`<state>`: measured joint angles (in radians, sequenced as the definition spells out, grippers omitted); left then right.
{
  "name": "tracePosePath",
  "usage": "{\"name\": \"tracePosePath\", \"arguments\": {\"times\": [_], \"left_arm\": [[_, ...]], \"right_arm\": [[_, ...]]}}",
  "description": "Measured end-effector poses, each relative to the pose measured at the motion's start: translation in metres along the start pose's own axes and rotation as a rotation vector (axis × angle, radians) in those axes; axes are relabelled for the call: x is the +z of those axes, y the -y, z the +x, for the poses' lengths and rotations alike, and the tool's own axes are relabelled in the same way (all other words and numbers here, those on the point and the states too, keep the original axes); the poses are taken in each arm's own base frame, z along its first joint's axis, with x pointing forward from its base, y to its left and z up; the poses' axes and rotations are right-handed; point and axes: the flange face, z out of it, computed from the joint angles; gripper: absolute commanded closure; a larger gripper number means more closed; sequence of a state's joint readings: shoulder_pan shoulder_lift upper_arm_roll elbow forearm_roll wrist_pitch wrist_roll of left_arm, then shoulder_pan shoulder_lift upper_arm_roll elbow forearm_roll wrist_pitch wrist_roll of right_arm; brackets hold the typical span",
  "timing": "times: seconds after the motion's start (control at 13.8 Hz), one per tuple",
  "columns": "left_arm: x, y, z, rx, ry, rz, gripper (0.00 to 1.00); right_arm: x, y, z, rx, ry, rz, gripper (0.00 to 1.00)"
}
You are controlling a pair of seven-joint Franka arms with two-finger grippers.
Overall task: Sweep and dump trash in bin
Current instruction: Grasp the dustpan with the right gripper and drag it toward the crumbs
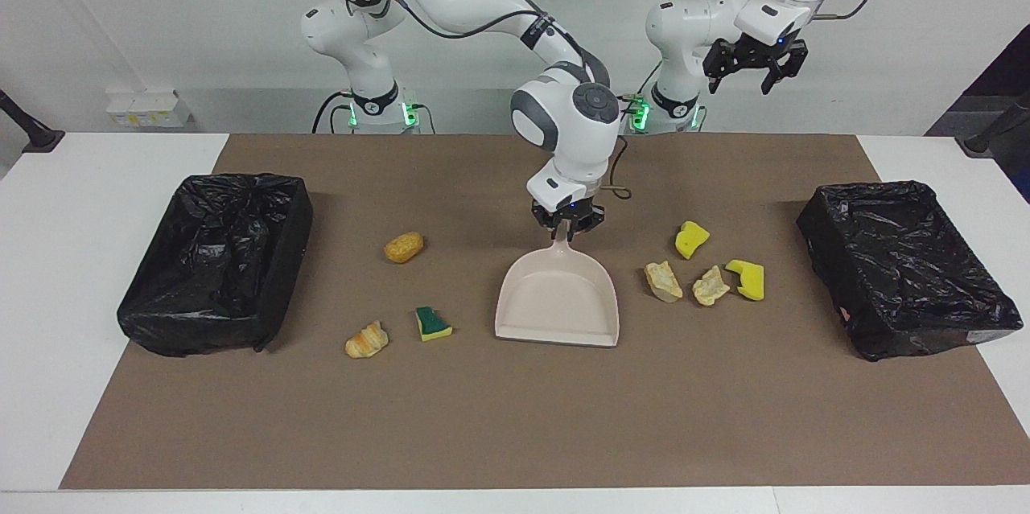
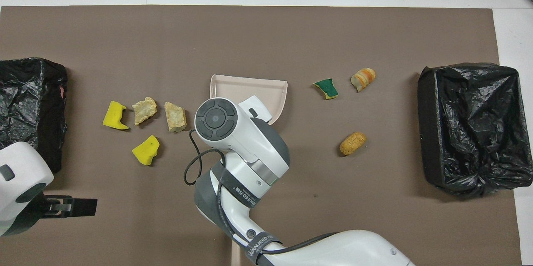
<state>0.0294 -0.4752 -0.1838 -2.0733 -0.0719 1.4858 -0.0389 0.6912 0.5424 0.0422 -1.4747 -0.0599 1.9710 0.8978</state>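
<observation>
A beige dustpan [image 1: 557,301] lies flat on the brown mat at the table's middle, its mouth away from the robots; it also shows in the overhead view [image 2: 250,89]. My right gripper [image 1: 568,228] is shut on its handle. Three trash pieces lie toward the right arm's end: a bread lump [image 1: 403,247], a croissant-like lump [image 1: 366,339] and a green-and-yellow sponge [image 1: 433,323]. Beside the dustpan toward the left arm's end lie two yellow sponge chunks [image 1: 691,239] [image 1: 747,278] and two tan lumps [image 1: 663,281] [image 1: 710,285]. My left gripper [image 1: 755,67] waits open, high in the air.
Two bins lined with black bags stand on the mat, one at the right arm's end [image 1: 217,261] and one at the left arm's end [image 1: 905,265]. A black cable [image 2: 195,166] hangs from the right wrist. The brown mat [image 1: 515,417] is bare along the edge farthest from the robots.
</observation>
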Motion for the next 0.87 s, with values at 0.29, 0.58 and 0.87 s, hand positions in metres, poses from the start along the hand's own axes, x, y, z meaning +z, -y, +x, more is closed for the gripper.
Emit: {"name": "tracePosePath", "arguments": {"times": [0.29,0.58,0.87], "left_arm": [[0.000,-0.003,0.000,0.008,0.001,-0.010,0.00],[0.012,-0.037,-0.006,0.089,0.026,-0.006,0.00],[0.018,-0.043,-0.009,0.104,0.038,-0.002,0.00]], "right_arm": [[0.002,0.000,0.002,0.001,0.001,0.020,0.63],[0.013,-0.004,0.004,0.014,0.005,0.040,1.00],[0.011,-0.007,0.006,-0.042,0.003,0.043,1.00]]}}
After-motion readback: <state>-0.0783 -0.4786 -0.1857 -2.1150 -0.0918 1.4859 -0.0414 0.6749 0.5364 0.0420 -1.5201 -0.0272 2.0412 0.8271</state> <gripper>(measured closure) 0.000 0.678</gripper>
